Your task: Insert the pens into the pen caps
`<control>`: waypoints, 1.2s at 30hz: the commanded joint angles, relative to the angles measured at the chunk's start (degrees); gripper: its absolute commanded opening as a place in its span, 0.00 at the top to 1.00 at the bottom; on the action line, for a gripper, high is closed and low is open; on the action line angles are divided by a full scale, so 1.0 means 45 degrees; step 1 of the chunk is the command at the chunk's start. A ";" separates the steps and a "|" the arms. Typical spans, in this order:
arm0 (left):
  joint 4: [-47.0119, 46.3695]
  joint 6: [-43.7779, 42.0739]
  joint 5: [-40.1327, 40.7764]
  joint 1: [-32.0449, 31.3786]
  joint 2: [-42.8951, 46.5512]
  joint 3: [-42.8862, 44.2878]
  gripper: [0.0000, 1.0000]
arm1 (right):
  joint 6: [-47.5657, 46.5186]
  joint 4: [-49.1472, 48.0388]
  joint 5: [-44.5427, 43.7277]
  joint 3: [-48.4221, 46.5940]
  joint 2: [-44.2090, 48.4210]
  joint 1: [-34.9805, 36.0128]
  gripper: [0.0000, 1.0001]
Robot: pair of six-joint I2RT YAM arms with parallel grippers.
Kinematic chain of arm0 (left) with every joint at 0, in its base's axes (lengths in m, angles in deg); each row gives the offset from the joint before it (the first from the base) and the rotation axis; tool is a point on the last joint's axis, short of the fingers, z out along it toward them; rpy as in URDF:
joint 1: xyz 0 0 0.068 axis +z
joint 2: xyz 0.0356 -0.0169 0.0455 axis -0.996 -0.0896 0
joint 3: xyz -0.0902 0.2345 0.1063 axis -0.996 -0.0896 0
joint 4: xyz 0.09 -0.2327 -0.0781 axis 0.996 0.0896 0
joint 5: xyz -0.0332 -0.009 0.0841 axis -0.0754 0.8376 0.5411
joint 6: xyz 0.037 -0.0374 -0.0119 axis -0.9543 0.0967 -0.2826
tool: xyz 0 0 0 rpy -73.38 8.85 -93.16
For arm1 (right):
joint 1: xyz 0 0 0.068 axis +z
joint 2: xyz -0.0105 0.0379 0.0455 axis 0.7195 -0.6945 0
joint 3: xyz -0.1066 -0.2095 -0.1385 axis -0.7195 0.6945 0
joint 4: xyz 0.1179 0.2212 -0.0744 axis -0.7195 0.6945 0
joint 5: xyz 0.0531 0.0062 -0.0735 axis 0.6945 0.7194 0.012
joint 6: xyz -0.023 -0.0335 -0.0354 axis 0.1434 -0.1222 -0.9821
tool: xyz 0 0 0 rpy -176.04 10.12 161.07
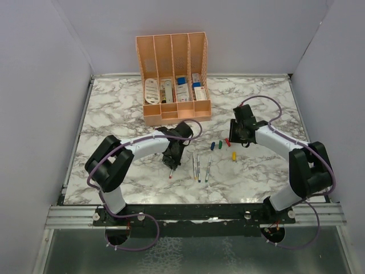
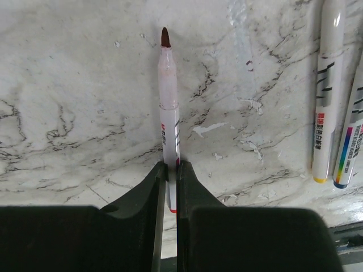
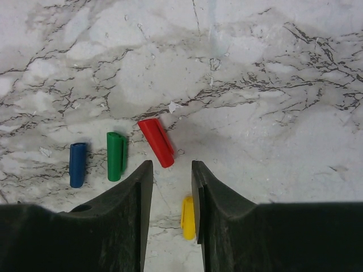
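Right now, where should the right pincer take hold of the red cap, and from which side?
Probably across its middle, coming down from above. The red cap lies flat and slanted on the marble table, so turn the right pincer to straddle its narrow width, clear of the green cap beside it.

A: Room at the right gripper (image 3: 171, 168)?
B: I see bare marble ahead. Red cap (image 3: 156, 142) lies just past one fingertip, green cap (image 3: 116, 156) and blue cap (image 3: 77, 164) beside it; yellow cap (image 3: 188, 217) under the jaws.
A: Left gripper (image 2: 171, 170)?
B: Its red-tipped pen (image 2: 169, 113) juts forward. Loose pens (image 2: 329, 85) flank one side; other side open.
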 commanded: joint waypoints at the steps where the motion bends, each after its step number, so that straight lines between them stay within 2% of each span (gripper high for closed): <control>1: -0.0280 -0.0297 0.0735 0.0041 0.0436 0.0581 1.00 | -0.0343 0.0150 -0.0157 -0.0392 -0.0225 -0.0025 0.67; 10: -0.0158 -0.0670 0.0733 0.0031 0.1323 0.1403 1.00 | -0.0627 -0.0223 0.0363 -0.0549 -0.0906 -0.0003 0.69; 20: -0.0787 -0.0745 0.0660 0.0036 0.1886 0.1398 1.00 | -0.0926 -0.0598 0.0710 -0.0452 -0.1058 0.0142 0.66; 36: -0.1466 -0.0725 0.0355 0.0043 0.2044 0.1377 1.00 | -0.0855 -0.0793 0.0094 -0.0685 -0.2290 0.0558 0.66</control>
